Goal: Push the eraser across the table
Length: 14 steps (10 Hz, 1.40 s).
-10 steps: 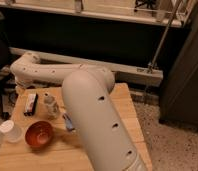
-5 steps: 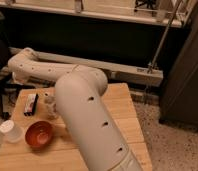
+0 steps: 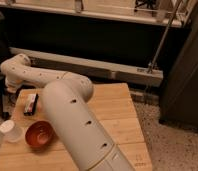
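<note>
At the far-left corner of the counter (image 3: 117,112): claw (image 3: 12,91) sits at the end of the arm, low over the left edge, largely masked by the wrist housing. Claw state: cannot tell, released or clenched.

Eraser (image 3: 31,103) lies flat on the counter near that same far-left corner, just right of the claw. White face up with reddish marks, dark sides, long axis running roughly far edge to near edge. Contact between claw and eraser: cannot tell from this angle.

Arm (image 3: 74,125) is 1 big white link entering from the near edge around mid-counter, running diagonally toward the far-left corner, then folding at an elbow above the left edge and dropping to the claw. It covers the middle strip of the counter.

Others on the left side:
- reddish-orange bowl (image 3: 39,135), upright, toward the near-left corner, just left of the arm link
- white cup (image 3: 11,131), upright, at the left edge, just beside the bowl, well apart from the eraser

1 small dark mark (image 3: 137,162) near the near-right corner.
</note>
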Each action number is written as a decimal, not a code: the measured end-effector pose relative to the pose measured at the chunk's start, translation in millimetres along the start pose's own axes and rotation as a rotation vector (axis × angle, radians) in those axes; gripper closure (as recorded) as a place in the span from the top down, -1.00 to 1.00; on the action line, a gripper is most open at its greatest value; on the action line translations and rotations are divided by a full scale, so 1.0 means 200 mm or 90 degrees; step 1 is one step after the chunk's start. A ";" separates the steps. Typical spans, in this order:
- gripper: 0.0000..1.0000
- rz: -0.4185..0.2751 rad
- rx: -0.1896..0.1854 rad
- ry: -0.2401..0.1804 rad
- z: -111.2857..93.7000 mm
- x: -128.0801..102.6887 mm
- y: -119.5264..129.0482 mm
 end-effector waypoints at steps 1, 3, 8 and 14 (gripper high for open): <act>-1.00 -0.015 -0.018 0.021 0.04 0.03 0.02; -1.00 -0.039 -0.046 0.066 0.08 0.10 0.05; -1.00 -0.058 -0.103 0.129 0.17 0.20 0.11; -1.00 -0.077 -0.130 0.151 0.28 0.18 0.15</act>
